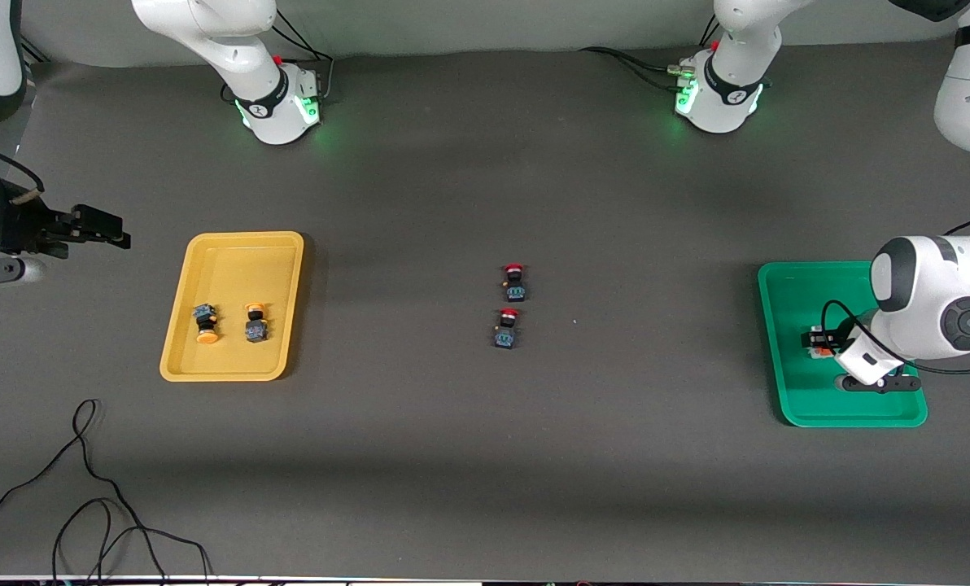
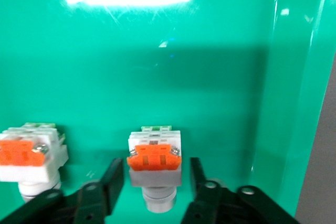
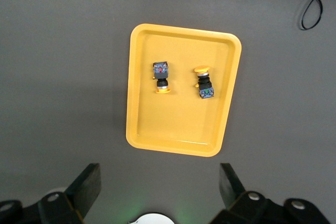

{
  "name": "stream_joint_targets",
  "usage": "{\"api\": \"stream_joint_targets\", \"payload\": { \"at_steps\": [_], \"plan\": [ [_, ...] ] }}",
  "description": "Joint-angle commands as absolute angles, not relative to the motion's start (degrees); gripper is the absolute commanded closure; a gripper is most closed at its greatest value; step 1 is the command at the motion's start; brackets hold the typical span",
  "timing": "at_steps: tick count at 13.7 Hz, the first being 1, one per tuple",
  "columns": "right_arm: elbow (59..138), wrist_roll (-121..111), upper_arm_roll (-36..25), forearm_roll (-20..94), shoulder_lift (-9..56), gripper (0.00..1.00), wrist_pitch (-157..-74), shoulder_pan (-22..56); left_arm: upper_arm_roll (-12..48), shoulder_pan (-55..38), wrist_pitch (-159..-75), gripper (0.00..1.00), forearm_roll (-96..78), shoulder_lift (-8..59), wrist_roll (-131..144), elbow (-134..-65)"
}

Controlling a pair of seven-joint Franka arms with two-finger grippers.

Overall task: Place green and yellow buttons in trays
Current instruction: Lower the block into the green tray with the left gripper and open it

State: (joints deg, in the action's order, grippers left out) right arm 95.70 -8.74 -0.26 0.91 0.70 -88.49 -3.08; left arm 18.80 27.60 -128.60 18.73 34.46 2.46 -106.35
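The green tray (image 1: 786,325) lies at the left arm's end of the table. My left gripper (image 2: 156,182) is low inside it, open, with a finger on each side of a white switch with an orange face (image 2: 155,157), small gaps showing. The second white switch (image 2: 29,153) stands beside it in the tray. One white switch (image 1: 817,342) peeks out by the left wrist. The yellow tray (image 1: 233,260) holds two yellow-capped buttons (image 1: 205,321) (image 1: 255,323). They also show in the right wrist view (image 3: 160,76) (image 3: 203,84). My right gripper (image 1: 115,229) hangs open and empty, off the yellow tray's outer side.
Two dark switches with red caps (image 1: 515,282) (image 1: 507,328) lie mid-table between the trays. A loose black cable (image 1: 86,488) curls on the table near the front edge at the right arm's end. The arm bases stand along the table's back edge.
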Motion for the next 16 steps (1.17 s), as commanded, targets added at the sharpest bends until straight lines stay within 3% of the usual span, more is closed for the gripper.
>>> {"api": "stream_joint_targets", "payload": {
  "at_steps": [1,4,8,12,16],
  "plan": [
    [98.5,-7.2,0.5,-0.8,-1.6,0.00,-90.4,-3.5,19.4,28.3,-124.9,0.01,19.4,30.3,1.8,-107.0],
    [97.6,-7.1,0.4,-0.8,-1.6,0.00,-90.3,-3.4,20.0,27.2,-115.4,0.00,18.7,21.4,1.6,-105.8],
    [96.7,-7.0,-0.6,-0.9,-1.2,0.00,-90.2,-2.5,23.6,27.0,-96.9,0.01,14.4,15.3,0.3,-97.0],
    [96.0,-6.0,-0.6,-0.9,-1.1,0.00,-90.1,-2.0,25.7,26.9,-80.0,0.00,10.5,14.4,-0.4,-83.8],
    [94.8,-5.9,-0.5,-0.8,-0.7,0.00,-89.9,-2.0,28.5,26.8,-72.5,0.01,10.1,14.5,-0.4,-76.6]
  ]
}}
